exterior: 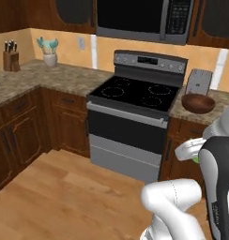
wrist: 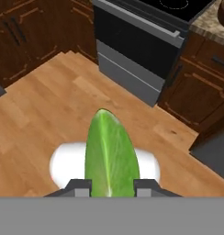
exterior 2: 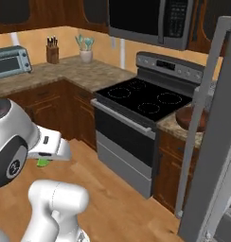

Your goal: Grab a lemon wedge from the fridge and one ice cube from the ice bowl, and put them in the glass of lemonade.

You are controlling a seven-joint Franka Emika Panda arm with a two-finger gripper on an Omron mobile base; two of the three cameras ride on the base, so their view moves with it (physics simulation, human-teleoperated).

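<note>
In the left base view, a knife block [exterior: 11, 57] stands at the upper left of the frame on the granite counter [exterior: 64, 77], with a white jar of utensils [exterior: 49, 54] just to its right. The black stove [exterior: 135, 119] fills the middle, under the microwave [exterior: 142, 18] at the top. To the right of the stove, at middle right, the ice bowl [exterior: 198, 103] sits on the counter, a grey toaster [exterior: 199, 80] close behind it. At the lower right the gripper [exterior: 195, 157] points left, with a sliver of green showing under it.

In the right base view, a toaster oven [exterior 2: 11, 61] sits at the upper left. The gripper [exterior 2: 46, 158] lies at middle left, over the wooden floor [exterior 2: 122, 208], a green bit just beneath it. The ice bowl [exterior 2: 191, 118] appears at middle right, partly hidden by the grey fridge [exterior 2: 212, 142] door and its long handle along the right edge.

In the hand view, the lemon wedge [wrist: 110, 153], a bright green pointed piece, stands in the lower centre of the frame, rising from between the two dark fingertips [wrist: 79, 187] that press against its left and right sides. So the gripper [wrist: 112, 188] is closed narrowly around the wedge, holding it above the floor, well apart from the bowl.
</note>
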